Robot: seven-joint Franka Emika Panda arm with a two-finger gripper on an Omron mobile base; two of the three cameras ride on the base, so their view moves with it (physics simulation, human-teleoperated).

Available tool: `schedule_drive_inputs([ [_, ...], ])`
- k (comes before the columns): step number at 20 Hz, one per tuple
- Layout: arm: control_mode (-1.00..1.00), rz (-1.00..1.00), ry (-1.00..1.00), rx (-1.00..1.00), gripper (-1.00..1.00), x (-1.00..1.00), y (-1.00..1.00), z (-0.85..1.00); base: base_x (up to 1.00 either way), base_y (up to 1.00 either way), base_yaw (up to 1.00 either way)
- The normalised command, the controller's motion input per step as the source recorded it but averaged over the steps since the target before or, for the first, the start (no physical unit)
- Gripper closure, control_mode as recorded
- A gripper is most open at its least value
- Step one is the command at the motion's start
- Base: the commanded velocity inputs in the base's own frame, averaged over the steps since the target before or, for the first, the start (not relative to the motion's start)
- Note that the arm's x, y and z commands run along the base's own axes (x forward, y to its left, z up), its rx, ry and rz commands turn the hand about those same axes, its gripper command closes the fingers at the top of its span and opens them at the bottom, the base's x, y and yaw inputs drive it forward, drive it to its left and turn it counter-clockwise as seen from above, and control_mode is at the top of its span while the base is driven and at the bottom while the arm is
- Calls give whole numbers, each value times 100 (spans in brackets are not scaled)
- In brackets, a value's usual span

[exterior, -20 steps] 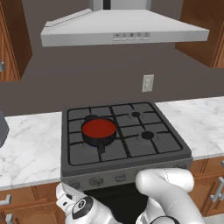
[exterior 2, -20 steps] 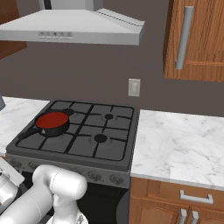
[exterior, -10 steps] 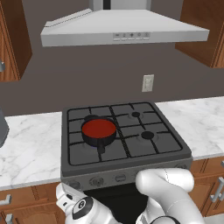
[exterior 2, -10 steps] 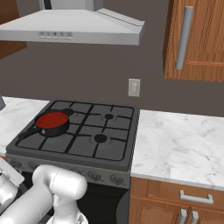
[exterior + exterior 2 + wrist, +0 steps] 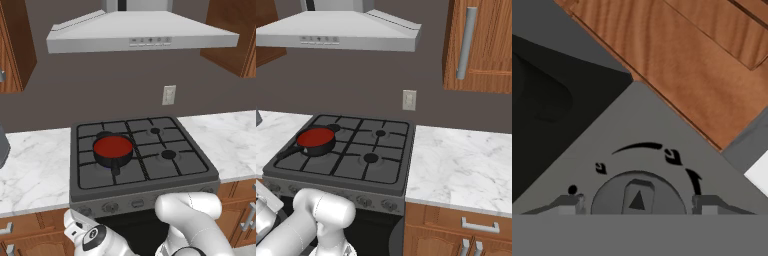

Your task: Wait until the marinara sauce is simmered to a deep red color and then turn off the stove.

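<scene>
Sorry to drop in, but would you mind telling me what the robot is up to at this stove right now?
The marinara sauce sits deep red in a small black pan on the stove's front-left burner. The arm has reached low to the front panel. In the hand view the gripper is lined up on a round knob, one finger tip on each side. The jaws look not yet closed on it, so the stove seems about to be turned off.

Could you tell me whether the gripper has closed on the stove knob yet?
Not yet: in the hand view the gripper straddles the knob, with a gap between each fingertip and the knob's sides.
</scene>
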Motion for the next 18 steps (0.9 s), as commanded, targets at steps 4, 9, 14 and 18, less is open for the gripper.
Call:
schedule_drive_inputs([
  [4,-100,0,0,0,100,1,2,0,0,0,0],
  [9,-100,0,0,1,100,0,-1,0,0,0,0],
  [14,-100,0,0,11,100,11,-20,0,0,0,0],
  [18,-100,0,-1,18,100,0,-25,0,0,0,0],
])
